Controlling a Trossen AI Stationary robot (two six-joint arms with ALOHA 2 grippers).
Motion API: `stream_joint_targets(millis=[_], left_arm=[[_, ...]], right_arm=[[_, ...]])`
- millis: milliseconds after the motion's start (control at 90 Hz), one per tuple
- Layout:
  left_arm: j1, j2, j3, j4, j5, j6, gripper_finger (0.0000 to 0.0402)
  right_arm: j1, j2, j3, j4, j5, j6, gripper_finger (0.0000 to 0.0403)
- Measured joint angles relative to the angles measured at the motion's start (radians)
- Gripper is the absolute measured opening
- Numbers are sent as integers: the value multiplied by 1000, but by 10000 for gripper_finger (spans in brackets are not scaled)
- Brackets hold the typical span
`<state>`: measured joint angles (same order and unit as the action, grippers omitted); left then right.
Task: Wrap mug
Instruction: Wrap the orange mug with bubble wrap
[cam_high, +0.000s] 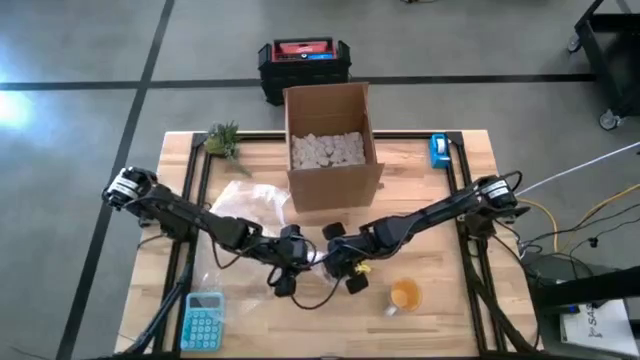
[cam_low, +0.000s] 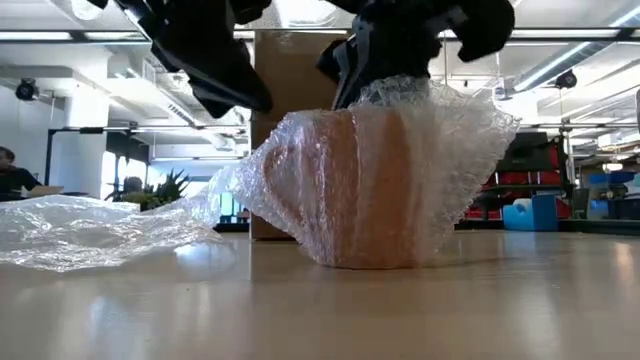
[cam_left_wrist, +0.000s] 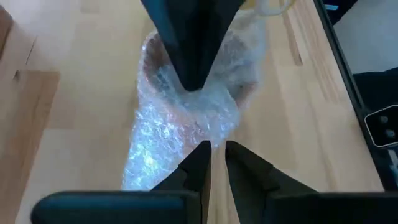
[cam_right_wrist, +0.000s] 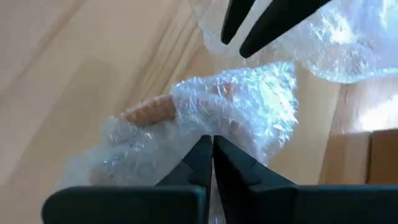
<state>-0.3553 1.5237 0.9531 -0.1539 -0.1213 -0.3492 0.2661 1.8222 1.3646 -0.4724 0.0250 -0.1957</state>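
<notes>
- The terracotta-coloured ceramic mug (cam_low: 365, 190) stands upright near the middle of the pale wooden worktop (cam_high: 450, 310), swathed in a sheet of clear bubble wrap (cam_low: 440, 150) whose loose tail trails off across the worktop to one side.
- The left end effector (cam_left_wrist: 212, 152) hovers just to the side of the mug, fingers nearly pressed together, holding nothing, just clear of the wrap.
- The right end effector (cam_right_wrist: 211, 144) meets it from the opposite side, fingers pressed together on the wrap against the mug.
- The right arm is the nearer; the mug lies directly between them, axis vertical, so tucking the wrap inward looks like the coming move.
</notes>
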Motion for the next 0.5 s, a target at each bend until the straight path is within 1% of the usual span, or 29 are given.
stream_joint_targets(millis=[89,267,378,500], left_arm=[[0,20,0,34,-17,0,36],[0,102,0,182,-28,56,36],[1,120,0,199,-52,60,36],[1,121,0,198,-61,58,36]], right_arm=[[0,-2,6,-9,0,2,2],[0,1,5,-52,-1,4,2],[2,1,7,-68,-1,25,2],[2,0,46,-123,-2,62,2]])
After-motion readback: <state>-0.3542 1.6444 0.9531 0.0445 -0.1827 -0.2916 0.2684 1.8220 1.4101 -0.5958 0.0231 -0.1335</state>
